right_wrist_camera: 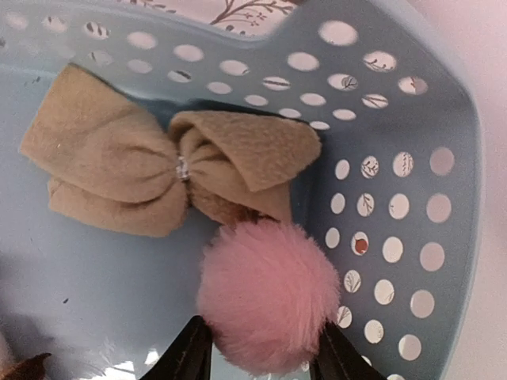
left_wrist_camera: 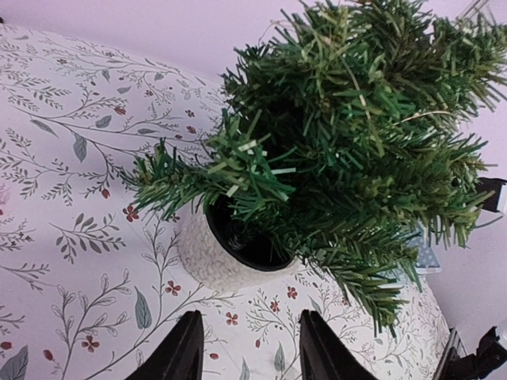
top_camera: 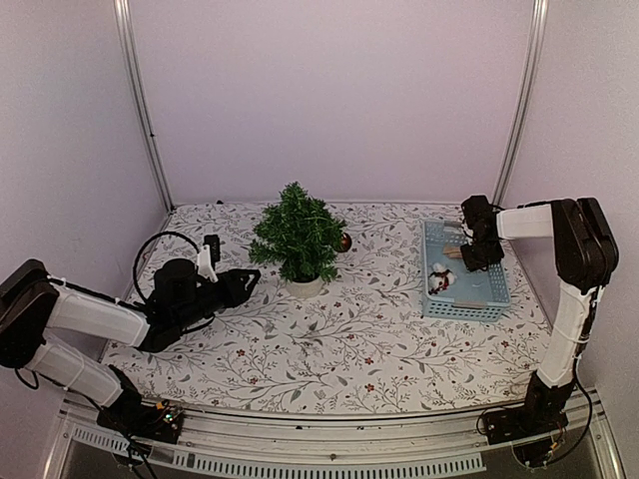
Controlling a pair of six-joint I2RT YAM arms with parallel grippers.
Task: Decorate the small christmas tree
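On the leaf-patterned table (top_camera: 349,339), left of centre and toward the back: small christmas tree (top_camera: 300,232), planted in a round white pot (top_camera: 306,287). Stands upright, long axis vertical, tip pointing straight up, branches spreading widest low down. Just behind its right side, near the branches: a small dark ball (top_camera: 345,242).

Just left of the pot, low over the table: left gripper (top_camera: 252,279), aimed at the pot, apart from it. From the left wrist: left gripper (left_wrist_camera: 247,352) with fingers spread and only patterned table between them. Ahead: the pot (left_wrist_camera: 202,257) and the tree (left_wrist_camera: 356,134), slanting across that frame from pot at lower left to crown at upper right.

At the right side of the table, well apart from the tree: pale blue perforated basket (top_camera: 499,304). Holds a white ornament (top_camera: 440,280). Over its far end: right gripper (top_camera: 475,261), pointing down into it. From the right wrist: right gripper (right_wrist_camera: 261,356) straddling a pink pompom (right_wrist_camera: 265,305), one finger against the fluff on each side. Cannot tell whether squeezed or merely touched. Touching the pompom's top: a tan fabric bow (right_wrist_camera: 158,170), flat on the basket (right_wrist_camera: 396,206) floor, near a corner.
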